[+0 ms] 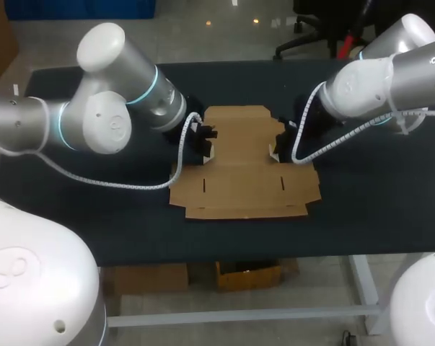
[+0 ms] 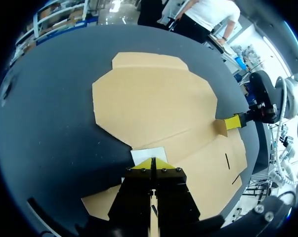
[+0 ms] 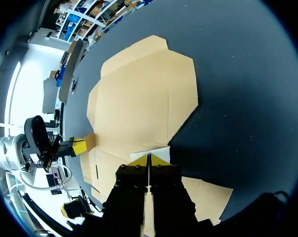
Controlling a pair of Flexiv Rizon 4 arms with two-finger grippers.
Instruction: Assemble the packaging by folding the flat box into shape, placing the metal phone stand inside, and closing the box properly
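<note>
Flat box point(image 1: 242, 162) is laid on the table point(image 1: 361, 209) — light, thin card, easily creased. Left gripper point(image 2: 152, 163) and right gripper point(image 3: 149, 159) are seemingly pinched shut on opposite side flaps point(image 2: 149, 153) — best held there

1. From the head view, the left arm point(image 1: 123, 101) hides most of the left gripper point(image 1: 205, 140).
2. The right arm point(image 1: 368, 83) likewise hides most of the right gripper point(image 1: 278, 144).
3. In both wrist views, the gripper's own body covers the flat box point(image 2: 153, 103) edge beneath it.

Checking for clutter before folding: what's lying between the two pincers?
Only the flat box, its bare middle panel spanning from left pincer to right pincer; the head view shows it.
</note>
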